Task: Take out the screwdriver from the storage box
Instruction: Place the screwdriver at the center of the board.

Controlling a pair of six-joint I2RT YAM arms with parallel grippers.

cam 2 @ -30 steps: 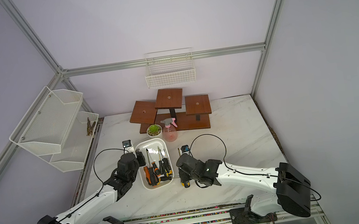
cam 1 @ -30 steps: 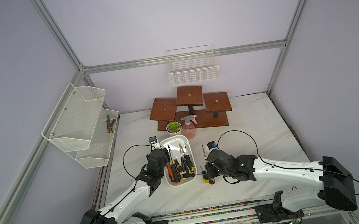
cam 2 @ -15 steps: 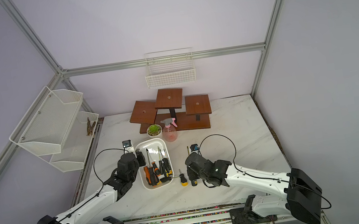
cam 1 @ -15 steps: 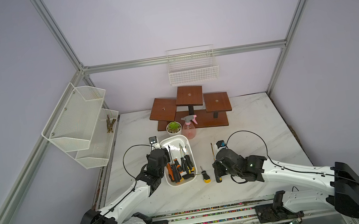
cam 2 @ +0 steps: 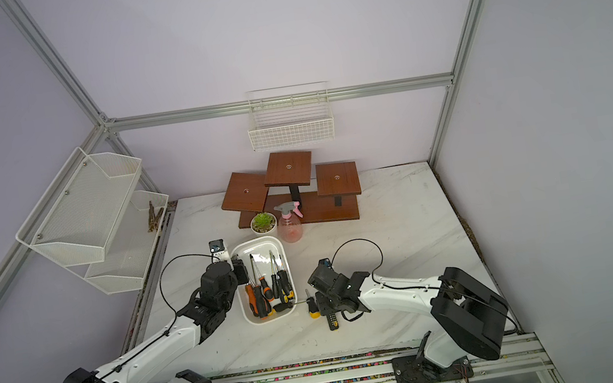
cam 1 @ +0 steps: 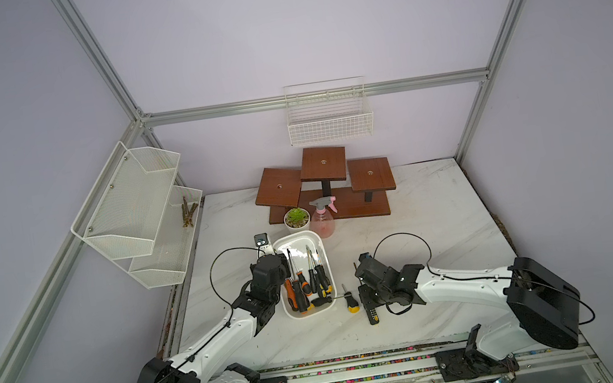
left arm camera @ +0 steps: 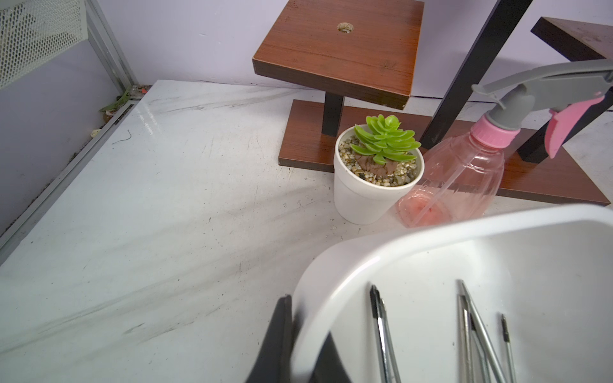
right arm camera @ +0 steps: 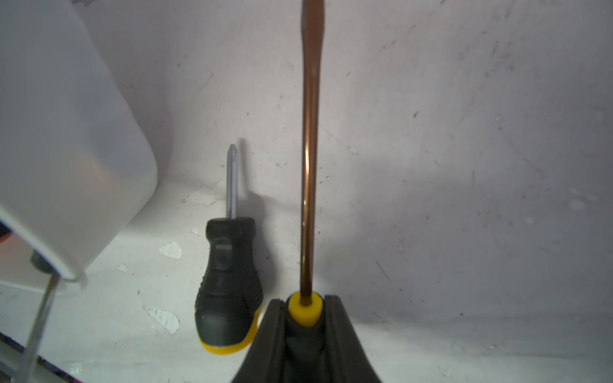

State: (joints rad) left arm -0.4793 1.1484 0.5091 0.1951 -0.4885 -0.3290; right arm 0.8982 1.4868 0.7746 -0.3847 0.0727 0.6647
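Observation:
The white storage box holds several screwdrivers with black and orange handles. My left gripper is shut on the box's left rim, one finger outside and one inside. Just right of the box, low over the table, my right gripper is shut on the black handle of a screwdriver with a yellow collar and a brown shaft. A stubby black-and-yellow screwdriver lies on the table between the box and this gripper.
A potted succulent and a pink spray bottle stand just behind the box, in front of a wooden tiered stand. White mesh baskets hang on the left wall and on the back wall.
My right gripper lowered the brown-shafted screwdriver toward the table, just right of the stubby one, and a little toward the front edge. The left gripper and the box have not moved.

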